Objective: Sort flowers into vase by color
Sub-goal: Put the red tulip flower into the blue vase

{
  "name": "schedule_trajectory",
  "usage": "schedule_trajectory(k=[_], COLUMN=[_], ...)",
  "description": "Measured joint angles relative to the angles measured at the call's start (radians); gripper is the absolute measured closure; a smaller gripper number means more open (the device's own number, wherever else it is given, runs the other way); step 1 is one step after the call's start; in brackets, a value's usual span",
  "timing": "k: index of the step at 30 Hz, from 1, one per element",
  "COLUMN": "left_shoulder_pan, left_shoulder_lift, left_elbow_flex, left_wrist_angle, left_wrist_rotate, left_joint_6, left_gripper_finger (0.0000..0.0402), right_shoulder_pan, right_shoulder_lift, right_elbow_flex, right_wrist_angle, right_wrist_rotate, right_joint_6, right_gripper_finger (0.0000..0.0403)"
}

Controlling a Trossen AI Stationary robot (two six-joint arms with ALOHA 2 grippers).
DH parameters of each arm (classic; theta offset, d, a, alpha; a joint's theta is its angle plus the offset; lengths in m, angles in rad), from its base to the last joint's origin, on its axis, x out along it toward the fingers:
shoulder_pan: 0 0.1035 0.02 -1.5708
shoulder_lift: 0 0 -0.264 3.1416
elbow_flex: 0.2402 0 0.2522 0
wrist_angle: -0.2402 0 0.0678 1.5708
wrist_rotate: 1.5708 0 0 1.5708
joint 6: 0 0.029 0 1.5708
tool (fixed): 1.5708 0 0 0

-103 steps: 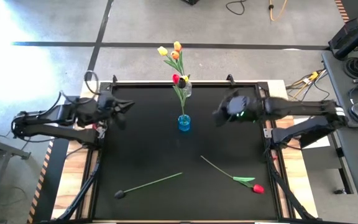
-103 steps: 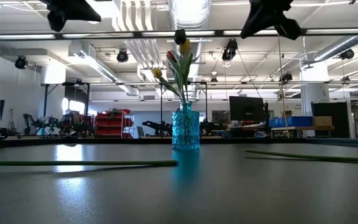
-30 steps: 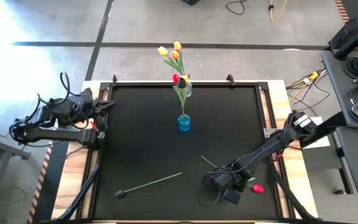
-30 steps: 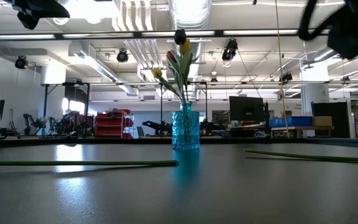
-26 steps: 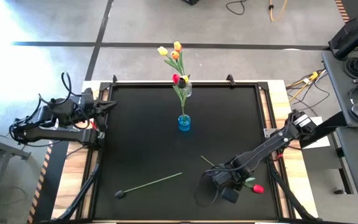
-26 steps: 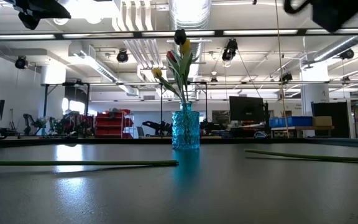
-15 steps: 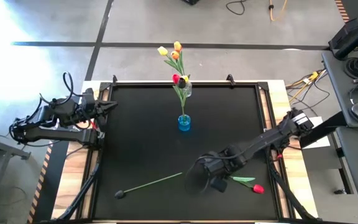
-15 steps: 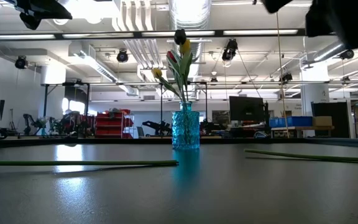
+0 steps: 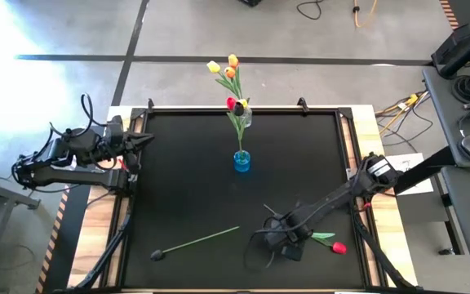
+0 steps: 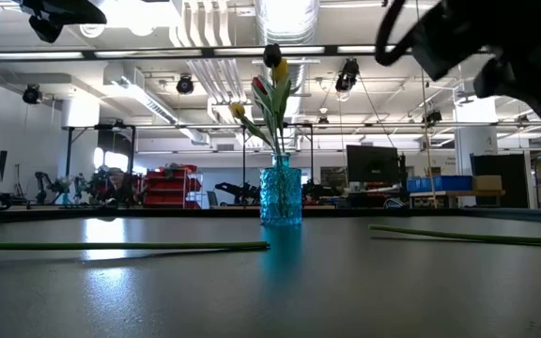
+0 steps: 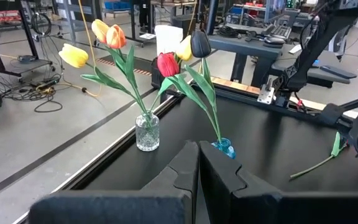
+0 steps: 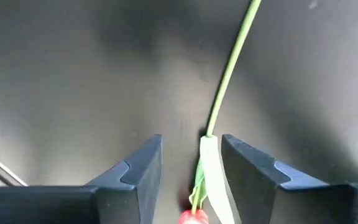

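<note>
A red tulip (image 9: 339,247) lies near the table's near right corner, its stem (image 12: 229,68) running toward the far left. My right gripper (image 12: 191,155) is open above it; one finger stands on each side of the stem and leaf, and I cannot tell if they touch. A dark-headed tulip (image 9: 157,255) lies near the front left. A blue vase (image 9: 241,161) at mid-table and a clear vase (image 9: 244,118) at the far edge hold tulips. My left gripper (image 11: 197,168) waits shut at the left edge.
The dark tulip's long stem (image 10: 120,247) lies flat across the near left of the black table. The tulips in the blue vase (image 10: 280,192) stand tall at mid-table. Wooden borders and a metal frame (image 9: 351,163) edge the table.
My right gripper has gone toward the table's near edge, from over the table's right middle to over the red tulip's stem, and has come lower. Both loose tulips lie where they were.
</note>
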Motion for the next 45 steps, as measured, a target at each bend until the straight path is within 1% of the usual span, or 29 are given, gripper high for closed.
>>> schedule_trajectory(k=[4,8,11,14,18,23,28,31,34,39,42,45], left_shoulder_pan=[0.0,0.0,0.0,0.0,0.0,0.0,0.0,0.0,0.0,0.0,0.0,0.0], left_shoulder_lift=[-0.001,-0.001,-0.002,-0.002,-0.002,-0.002,-0.002,-0.002,-0.002,-0.002,-0.002,0.001], left_elbow_flex=[0.001,0.001,0.0,0.0,0.0,0.0,0.0,-0.001,-0.001,-0.001,-0.001,-0.001], left_wrist_angle=[-0.004,-0.017,-0.017,-0.018,-0.017,-0.017,-0.017,-0.017,-0.017,-0.017,-0.016,-0.015], left_wrist_rotate=[0.0,0.0,0.001,0.001,0.001,0.0,0.0,0.0,0.0,0.0,0.0,0.0], left_joint_6=[0.01,0.01,0.01,0.01,-0.007,-0.015,-0.008,-0.007,-0.007,-0.008,-0.008,-0.008], left_gripper_finger=[0.0402,0.0402,0.0402,0.0402,0.0402,0.0401,0.0402,0.0402,0.0402,0.0402,0.0402,0.0402], right_shoulder_pan=[0.016,0.017,0.027,0.051,0.085,0.098,0.099,0.1,0.099,0.093,0.068,0.024], right_shoulder_lift=[-0.03,-0.118,-0.168,-0.197,-0.205,-0.222,-0.225,-0.225,-0.228,-0.239,-0.246,-0.246], right_elbow_flex=[-0.086,-0.169,-0.227,-0.279,-0.333,-0.386,-0.437,-0.461,-0.467,-0.431,-0.367,-0.299], right_wrist_angle=[0.075,0.159,0.212,0.226,0.248,0.342,0.348,0.364,0.387,0.396,0.388,0.36], right_wrist_rotate=[-0.051,-0.046,-0.029,-0.024,-0.023,-0.025,-0.036,-0.056,-0.078,-0.105,-0.103,-0.093], right_joint_6=[0.045,0.119,0.127,0.13,0.162,0.207,0.251,0.252,0.25,0.247,0.24,0.191], right_gripper_finger=[0.0252,0.0272,0.0281,0.0284,0.0284,0.0284,0.0286,0.0295,0.0315,0.0381,0.0389,0.039])
